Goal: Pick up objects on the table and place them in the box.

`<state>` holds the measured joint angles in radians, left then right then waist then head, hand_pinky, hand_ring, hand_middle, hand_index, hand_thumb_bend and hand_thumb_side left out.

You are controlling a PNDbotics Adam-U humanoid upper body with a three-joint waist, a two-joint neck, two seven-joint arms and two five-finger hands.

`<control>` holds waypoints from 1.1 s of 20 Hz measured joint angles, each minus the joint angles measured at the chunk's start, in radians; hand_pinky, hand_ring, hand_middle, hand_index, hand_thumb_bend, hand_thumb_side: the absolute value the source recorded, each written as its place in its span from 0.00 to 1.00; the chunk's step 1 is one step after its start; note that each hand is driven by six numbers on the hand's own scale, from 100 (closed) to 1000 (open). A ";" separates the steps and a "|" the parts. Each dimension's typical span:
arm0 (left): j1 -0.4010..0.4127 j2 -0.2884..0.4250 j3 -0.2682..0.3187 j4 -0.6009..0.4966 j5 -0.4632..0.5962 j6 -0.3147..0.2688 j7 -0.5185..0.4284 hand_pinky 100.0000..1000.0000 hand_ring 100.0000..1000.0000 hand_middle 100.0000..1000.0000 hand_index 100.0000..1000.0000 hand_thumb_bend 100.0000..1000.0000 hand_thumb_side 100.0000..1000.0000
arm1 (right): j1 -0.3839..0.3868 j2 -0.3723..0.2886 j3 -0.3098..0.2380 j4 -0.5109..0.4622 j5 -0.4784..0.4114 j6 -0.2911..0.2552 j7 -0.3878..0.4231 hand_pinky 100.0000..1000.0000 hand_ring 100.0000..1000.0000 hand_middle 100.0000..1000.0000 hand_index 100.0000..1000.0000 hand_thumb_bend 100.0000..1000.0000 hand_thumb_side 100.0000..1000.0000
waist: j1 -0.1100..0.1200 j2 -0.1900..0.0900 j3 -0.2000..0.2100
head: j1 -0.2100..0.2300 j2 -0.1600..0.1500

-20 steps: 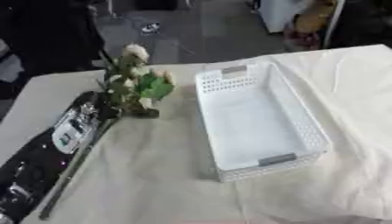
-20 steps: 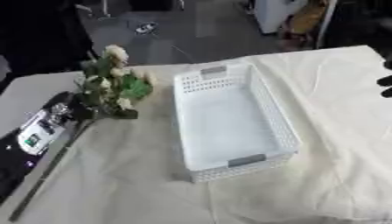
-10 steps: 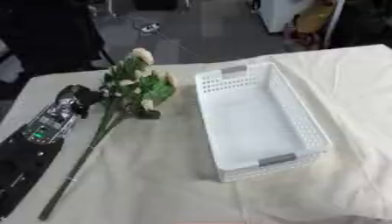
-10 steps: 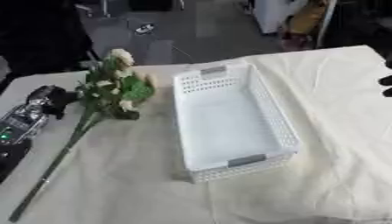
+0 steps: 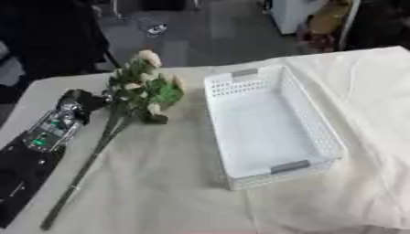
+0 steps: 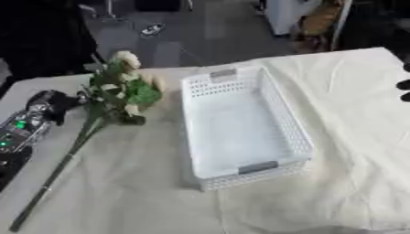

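Note:
A long-stemmed flower [image 5: 144, 87] with pale blooms and green leaves lies on the cloth left of the box, its stem [image 5: 80, 178] running toward the near left. The box is a white perforated basket [image 5: 319, 125] with grey handles and holds nothing. My left hand [image 5: 78, 100] comes in from the left and sits right beside the stem, just under the leaves. Whether it holds the stem is unclear. My black and silver forearm [image 5: 44, 135] trails to the lower left. Only dark tips of my right hand [image 6: 404, 86] show at the right edge.
A cream cloth [image 5: 176, 183] covers the table, with creases and folds on the right side [image 5: 376, 151]. Beyond the far edge is dark floor [image 5: 208, 32]; a dark shape [image 5: 48, 41] stands at the back left and a white cabinet [image 5: 292, 13] at the back right.
My left hand has lifted a little and turned, staying beside the stem below the leaves. The flower and basket stay put.

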<state>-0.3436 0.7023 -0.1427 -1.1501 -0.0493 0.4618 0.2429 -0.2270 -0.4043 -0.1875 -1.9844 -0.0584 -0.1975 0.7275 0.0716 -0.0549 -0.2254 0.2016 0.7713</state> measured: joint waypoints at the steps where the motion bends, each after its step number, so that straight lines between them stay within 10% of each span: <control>1: 0.000 0.007 -0.009 -0.022 -0.108 0.004 -0.035 0.68 0.70 0.75 0.84 0.64 0.62 | 0.000 0.000 0.000 0.000 0.000 0.000 0.000 0.67 0.74 0.82 0.94 0.00 0.41 | 0.000 0.000 0.000 | 0.000 0.000; 3: 0.000 0.015 -0.011 -0.072 -0.339 -0.005 -0.150 0.76 0.76 0.80 0.89 0.78 0.78 | 0.000 0.000 0.000 0.000 0.000 0.000 0.000 0.67 0.74 0.82 0.94 0.00 0.41 | 0.000 0.000 0.000 | 0.000 0.000; 8: -0.001 0.017 0.032 -0.177 -0.677 -0.039 -0.383 0.81 0.86 0.88 0.91 0.80 0.82 | 0.000 0.000 0.000 0.000 0.000 0.000 0.000 0.67 0.75 0.82 0.94 0.00 0.41 | 0.000 -0.001 0.001 | 0.000 0.000; 22: -0.056 -0.086 0.056 -0.191 -0.746 0.062 -0.390 0.76 0.85 0.88 0.93 0.71 0.86 | 0.001 0.000 0.000 0.000 0.001 0.000 0.001 0.67 0.75 0.82 0.94 0.00 0.41 | 0.000 -0.004 0.002 | 0.000 0.000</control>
<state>-0.3992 0.6165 -0.0871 -1.3412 -0.7948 0.5235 -0.1469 -0.2257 -0.4043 -0.1873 -1.9844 -0.0577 -0.1976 0.7280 0.0715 -0.0590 -0.2234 0.2017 0.7713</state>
